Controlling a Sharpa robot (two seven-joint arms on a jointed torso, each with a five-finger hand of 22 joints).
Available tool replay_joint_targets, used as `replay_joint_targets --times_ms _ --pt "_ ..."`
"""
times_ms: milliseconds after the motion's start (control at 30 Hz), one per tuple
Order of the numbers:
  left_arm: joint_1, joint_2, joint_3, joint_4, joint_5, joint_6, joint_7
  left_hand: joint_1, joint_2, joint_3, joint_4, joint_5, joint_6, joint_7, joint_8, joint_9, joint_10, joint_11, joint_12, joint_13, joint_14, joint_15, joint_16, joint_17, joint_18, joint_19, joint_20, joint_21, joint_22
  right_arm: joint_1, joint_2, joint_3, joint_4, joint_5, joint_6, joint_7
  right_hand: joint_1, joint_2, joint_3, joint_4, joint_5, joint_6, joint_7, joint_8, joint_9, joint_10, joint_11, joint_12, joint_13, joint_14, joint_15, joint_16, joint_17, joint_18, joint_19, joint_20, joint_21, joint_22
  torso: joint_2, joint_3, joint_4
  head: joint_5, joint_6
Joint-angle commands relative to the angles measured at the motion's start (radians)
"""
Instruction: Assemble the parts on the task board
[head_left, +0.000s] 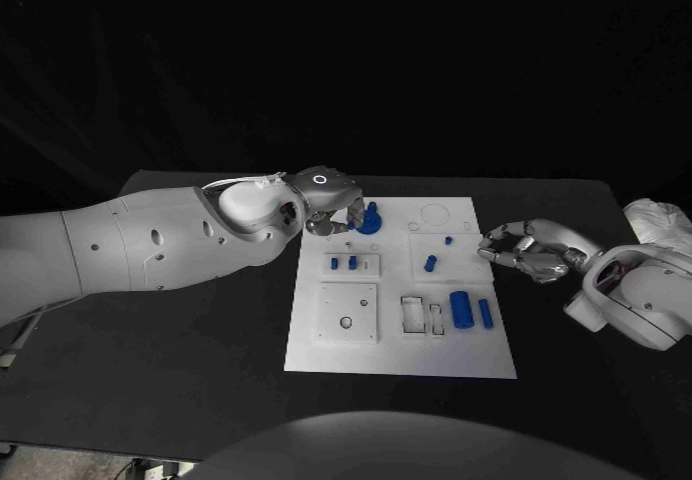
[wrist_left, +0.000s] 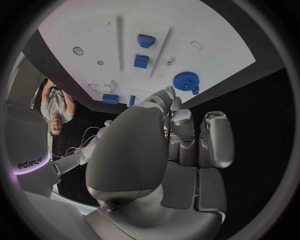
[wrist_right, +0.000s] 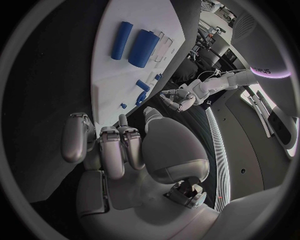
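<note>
**Left hand beside the gear at the board's far edge**

Left hand (head_left: 329, 203) hovers at the white task board (head_left: 402, 355), fingers nearly closed and, most likely, holding the gear. The round blue toothed gear (head_left: 369, 219) sits just beside its fingertips, toward the board's middle. Our right hand (head_left: 522, 250) waits off the opposite edge, loosely curled and empty. Its fingertips most likely touch the gear.

We see bare black surface (head_left: 188, 340) around the task board (head_left: 325, 355); blue cylinders lie on its right side.
</note>
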Motion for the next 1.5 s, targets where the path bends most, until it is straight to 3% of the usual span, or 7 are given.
replay_joint_targets --times_ms 33,233,367,700,833,933,1500 --pt "0.001 -0.012 -0.001 0.015 0.022 0.019 -0.009 -0.011 0.001 -0.001 0.004 -0.009 -0.005 -0.003 -0.005 -0.002 0.006 -0.001 -0.006 -0.002 0.006 0.001 0.001 -0.003 -0.011 0.03 -0.001 0.005 0.195 -0.002 0.001 0.0 -0.002 0.005 0.006 0.012 0.006 0.002 -0.001 0.004 0.004 0.0 -0.003 0.001 -0.001 0.104 0.005 0.0 0.263 0.106 0.003 0.003 0.263 0.013 -0.001 0.0 -0.003 0.163 0.0 -0.003 0.005 -0.004 0.0" --pt "-0.001 -0.022 -0.002 0.014 0.042 0.022 -0.022 -0.013 -0.001 -0.001 0.006 -0.016 -0.005 -0.003 -0.007 -0.004 0.008 0.0 -0.011 -0.005 0.005 0.0 -0.001 -0.008 -0.011 0.03 -0.001 0.004 0.195 -0.007 0.002 0.0 -0.005 0.007 0.009 0.012 0.006 0.002 -0.001 0.004 0.004 0.0 -0.003 0.001 -0.001 0.104 0.005 0.0 0.263 0.106 0.003 0.003 0.263 0.014 -0.002 0.0 -0.004 0.163 -0.001 -0.0051 0.0063 -0.003 0.0" --pt "-0.005 -0.02 -0.002 0.009 0.055 0.02 -0.036 -0.014 -0.002 -0.001 0.008 -0.021 -0.006 -0.003 -0.009 -0.005 0.008 0.0 -0.015 -0.007 0.005 -0.001 -0.002 -0.011 -0.011 0.03 -0.001 0.004 0.195 -0.01 0.004 0.0 -0.006 0.007 0.011 0.011 0.007 0.003 -0.001 0.005 0.004 0.0 -0.003 0.001 -0.001 0.104 0.005 0.0 0.263 0.106 0.003 0.003 0.263 0.014 -0.003 0.0 -0.005 0.162 0.001 -0.0035 0.0054 0.0 0.0" --pt "-0.045 0.008 -0.002 -0.033 0.066 0.007 -0.04 -0.009 -0.001 0.003 0.007 -0.023 -0.008 0.0 -0.011 -0.007 0.012 0.002 -0.019 -0.009 0.004 -0.001 -0.004 -0.016 -0.011 0.03 -0.001 0.003 0.195 -0.012 0.005 0.0 -0.008 0.007 0.01 0.014 0.007 0.003 -0.001 0.005 0.004 0.0 -0.003 0.001 -0.001 0.104 0.005 0.0 0.263 0.106 0.003 0.003 0.263 0.014 -0.004 0.0 -0.006 0.162 0.002 -0.0035 0.0041 -0.002 0.0" --pt "-0.054 0.019 -0.002 -0.051 0.062 0.0 -0.041 -0.008 -0.001 0.003 0.007 -0.023 -0.008 0.001 -0.012 -0.007 0.013 0.003 -0.019 -0.01 0.004 -0.001 -0.005 -0.017 -0.011 0.03 -0.001 0.004 0.195 -0.013 0.004 0.0 -0.008 0.007 0.01 0.014 0.008 0.004 0.0 0.005 0.004 0.0 -0.003 0.001 -0.001 0.104 0.005 0.0 0.263 0.106 0.003 0.003 0.263 0.014 -0.004 0.0 -0.006 0.162 0.001 -0.0025 0.0051 -0.003 0.0" --pt "-0.057 0.027 -0.001 -0.062 0.061 -0.004 -0.043 -0.008 -0.001 0.004 0.007 -0.024 -0.008 0.002 -0.012 -0.008 0.013 0.004 -0.02 -0.01 0.003 -0.001 -0.006 -0.019 -0.011 0.03 -0.001 0.004 0.195 -0.013 0.004 0.0 -0.009 0.007 0.009 0.014 0.008 0.004 0.0 0.005 0.004 0.0 -0.003 0.001 -0.001 0.104 0.005 0.0 0.263 0.106 0.003 0.003 0.263 0.014 -0.004 0.0 -0.006 0.162 0.0 -0.0028 0.0041 0.003 0.0" --pt "-0.062 0.058 -0.001 -0.09 0.065 0.012 -0.046 -0.003 -0.001 0.008 0.006 -0.023 -0.015 0.003 -0.019 -0.012 0.019 0.006 -0.025 -0.013 0.001 0.001 -0.01 -0.027 -0.01 0.029 0.0 0.0 0.194 -0.015 0.005 0.0 -0.01 0.007 0.009 0.016 0.008 0.004 0.0 0.005 0.004 0.0 -0.003 0.001 -0.001 0.104 0.005 0.0 0.263 0.106 0.003 0.003 0.263 0.014 -0.004 0.0 -0.007 0.162 0.0 -0.0029 0.0044 0.0 0.0"
